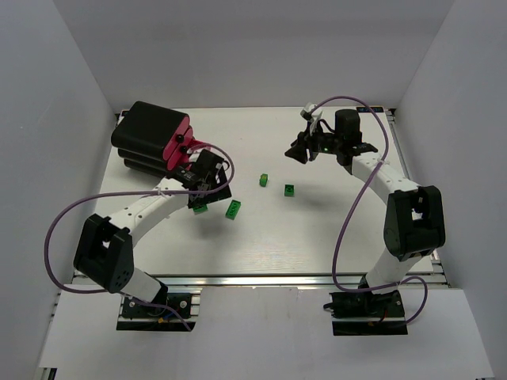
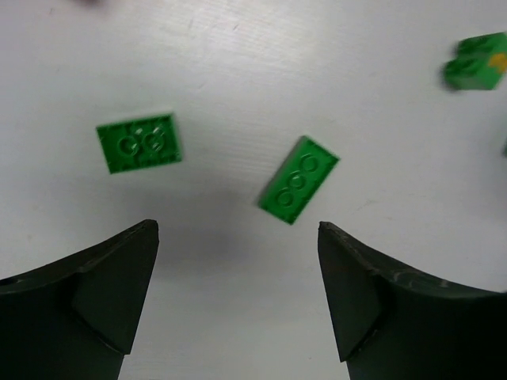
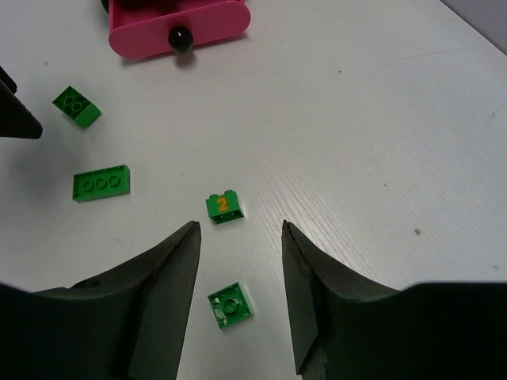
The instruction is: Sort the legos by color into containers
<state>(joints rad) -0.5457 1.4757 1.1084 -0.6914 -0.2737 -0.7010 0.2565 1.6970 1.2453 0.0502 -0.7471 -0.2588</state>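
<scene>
— What is the overhead camera showing?

— Four green legos are lying loose on the white table (image 1: 317, 237). One brick (image 1: 200, 208) is sitting just beside the left gripper (image 1: 212, 190), and a longer brick (image 1: 234, 209) is lying near it. Two small bricks (image 1: 263, 180) (image 1: 290, 190) are resting mid-table. The black cabinet (image 1: 146, 131) with its pink drawers (image 1: 176, 144) is standing at the far left. The right gripper (image 1: 303, 150) is hanging over the far side, well apart from it.

— And the left wrist?

— Its fingers (image 2: 119, 293) are standing wide apart, gripping nothing. Beyond them two green bricks (image 2: 139, 142) (image 2: 298, 180) are lying flat. An orange-marked brick (image 2: 475, 63) is showing at the upper right edge.

— The right wrist?

— Those fingers (image 3: 158, 301) are spread too, pinching nothing. A square green piece (image 3: 230, 304) is lying on the table between them, touching neither. A brick printed "2" (image 3: 224, 207) is sitting just beyond the tips. A pink drawer front (image 3: 178, 20) with its black knob (image 3: 181, 37) is showing at the top.
</scene>
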